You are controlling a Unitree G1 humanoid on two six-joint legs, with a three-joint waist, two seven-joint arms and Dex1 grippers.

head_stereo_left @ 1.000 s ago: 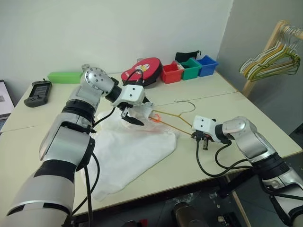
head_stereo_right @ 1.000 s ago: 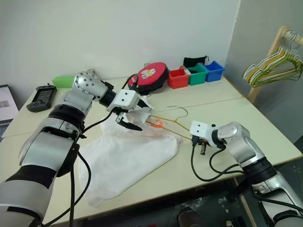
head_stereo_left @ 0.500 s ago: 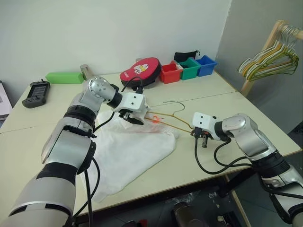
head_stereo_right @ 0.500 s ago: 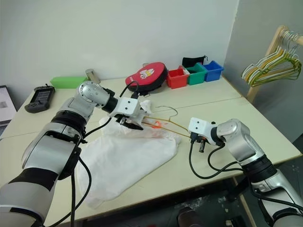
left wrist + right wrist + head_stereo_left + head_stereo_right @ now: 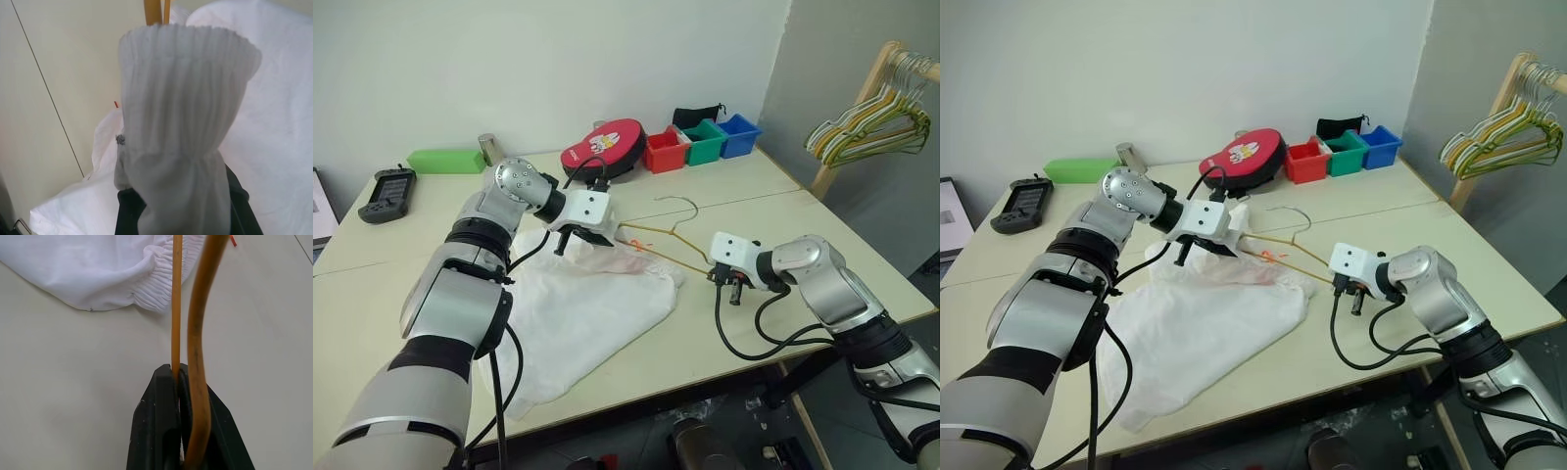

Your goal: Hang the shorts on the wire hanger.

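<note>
The shorts [image 5: 582,313] lie spread on the table [image 5: 822,245], one leg trailing toward its near edge and the gathered waistband bunched at the far side. The wire hanger [image 5: 668,253] is held up off the table to the right of the waistband, one end running in among the bunched fabric and its silvery hook pointing toward the back of the table.

The left gripper [image 5: 576,238] is clamped on a fold of the waistband; the left wrist view shows the ribbed fabric rising in a column from between the black fingers [image 5: 128,210], with the hanger wire directly beyond it. The right gripper [image 5: 182,377] is closed on the hanger's end, one wire pinched between the fingers and the bend passing alongside.

Assessment: both items are secured, one in each gripper. The hanger's far end meets the waistband, but how far it has entered the opening, if at all, cannot be told. The garment is not yet hung: most of the fabric rests on the table. Remaining work appears to be drawing the waistband along the wire and lifting the whole clear.

Further off stand a red round case [image 5: 605,147], coloured bins [image 5: 705,142], a green box [image 5: 445,160] and a rack of hangers [image 5: 871,122].
</note>
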